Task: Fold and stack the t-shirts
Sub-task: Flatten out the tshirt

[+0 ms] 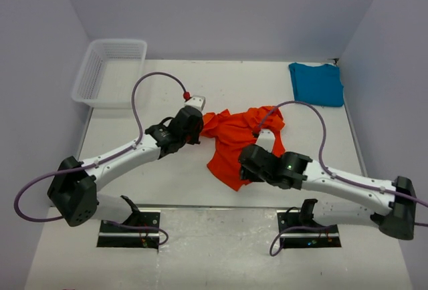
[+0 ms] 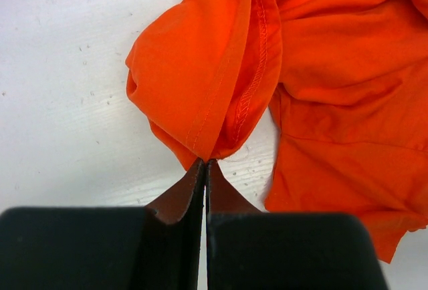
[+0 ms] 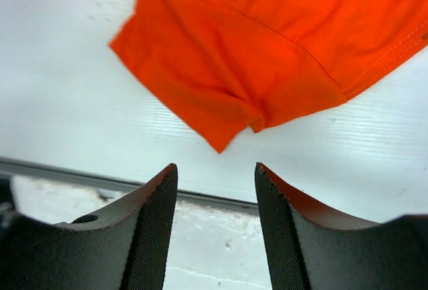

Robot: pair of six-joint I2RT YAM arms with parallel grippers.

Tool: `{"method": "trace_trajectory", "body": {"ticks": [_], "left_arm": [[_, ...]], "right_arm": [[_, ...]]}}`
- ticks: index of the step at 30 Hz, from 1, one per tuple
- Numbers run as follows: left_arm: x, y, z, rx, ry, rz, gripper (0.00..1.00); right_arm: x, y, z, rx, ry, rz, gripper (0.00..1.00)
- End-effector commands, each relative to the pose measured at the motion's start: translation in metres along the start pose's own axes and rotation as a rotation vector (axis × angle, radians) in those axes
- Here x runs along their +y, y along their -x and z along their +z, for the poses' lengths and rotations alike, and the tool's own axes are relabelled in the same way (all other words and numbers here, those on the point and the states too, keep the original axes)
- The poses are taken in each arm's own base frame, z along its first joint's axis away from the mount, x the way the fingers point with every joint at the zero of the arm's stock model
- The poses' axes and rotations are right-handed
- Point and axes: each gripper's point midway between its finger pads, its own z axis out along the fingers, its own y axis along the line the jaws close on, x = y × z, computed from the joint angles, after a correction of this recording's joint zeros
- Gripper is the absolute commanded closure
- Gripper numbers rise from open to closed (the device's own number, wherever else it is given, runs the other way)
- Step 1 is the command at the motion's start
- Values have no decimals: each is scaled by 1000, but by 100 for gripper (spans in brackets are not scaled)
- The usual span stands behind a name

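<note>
Orange-red t-shirt (image 1: 227, 146) pinched by closed left gripper (image 2: 204, 163); its corner lies just ahead of parted, empty right gripper (image 3: 215, 167)

The orange-red t-shirt (image 1: 234, 146) is recorded as plain and bright, with hem stitching in matching thread. The teal-blue t-shirt (image 1: 316, 84) is likewise noted as plain. The surface (image 1: 180, 183) is seen to be white, faintly streaked and speckled. The basket (image 1: 110, 69) is white and patterned by its open mesh. Both arms (image 1: 120, 158) are finished in white with black joints, and 2 cables (image 1: 138, 93) are purple. The left tool (image 2: 205, 163) is black, with reddish-brown inner faces. The right tool (image 3: 215, 167) is black, and its pads (image 3: 152, 236) are marked with a fine cross-hatch. The walls (image 1: 221, 9) are pale lilac-grey.
</note>
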Motion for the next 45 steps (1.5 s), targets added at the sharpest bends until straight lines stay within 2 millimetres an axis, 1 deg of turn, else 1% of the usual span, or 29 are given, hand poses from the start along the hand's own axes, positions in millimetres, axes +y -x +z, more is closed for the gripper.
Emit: {"method": "trace_trajectory", "body": {"ticks": [1,3,5,8,9,11,12,13,14,15,17,19,20,21,23,24,26,27,29,30,32,33,34,35,36,37,41,45], "left_arm": [[-1,2,-9,-12,-26,-27,100],[-1,-1,-9,-5,-28,-26,100],[-1,-6,-9,4,-34,-29,100],[-2,-13,-8,17,-41,-29,100],[-3,-13,-9,11,-46,-35,100],[-3,-17,-10,14,-53,-35,100],[-3,-15,-10,4,-52,-39,100],[-1,-18,-10,5,-47,-39,100],[0,-18,-10,0,-44,-38,100],[1,-17,-10,-6,-40,-41,100],[2,-20,-10,-2,-41,-40,100],[1,-22,-11,-1,-54,-44,100],[1,-24,-11,1,-57,-44,100],[0,-24,-11,1,-60,-44,100],[0,-25,-11,2,-63,-41,100],[0,-26,-11,2,-63,-41,100],[0,-26,-11,1,-65,-40,100],[-1,-26,-11,0,-72,-41,100],[-5,-26,-10,-1,-89,-45,100],[-5,-27,-10,1,-93,-45,100],[-7,-27,-9,3,-101,-45,100],[-7,-27,-9,3,-101,-44,100],[-7,-28,-9,6,-101,-41,100],[-8,-28,-8,6,-105,-42,100],[-8,-28,-9,4,-105,-41,100],[-9,-28,-9,6,-110,-40,100],[-8,-29,-10,8,-110,-35,100],[-9,-23,-15,-7,-117,-40,100]], "right_arm": [[-6,6,-15,-79,102,102,48],[-7,6,-20,-97,161,137,48],[-12,4,-26,-105,201,180,48],[-23,-5,-27,-77,176,218,48],[-25,-10,-26,-57,166,220,48],[-27,-17,-24,-32,157,244,47],[-28,-24,-21,-10,155,243,47],[-27,-27,-19,-1,160,249,47],[-22,-28,-17,2,182,253,47],[-24,-35,-11,16,177,240,47],[-18,-45,-1,54,174,195,47],[-15,-51,4,80,145,152,47],[-19,-58,12,102,80,116,47],[-11,-60,10,107,85,88,47],[-5,-63,16,113,63,46,47],[-2,-68,22,129,40,20,47],[5,-68,30,125,29,12,47],[3,-72,37,137,1,-5,47],[8,-67,41,118,-12,-11,47],[7,-68,46,120,-31,-31,47],[12,-63,53,115,-30,-27,47],[11,-65,59,124,-42,-43,47],[16,-63,63,121,-25,-37,47],[15,-61,68,122,-32,-29,47],[14,-63,73,139,-34,-37,47],[18,-62,77,138,-18,-31,48],[10,-54,94,140,-50,-23,48],[11,-49,104,148,-32,-7,49]]}}
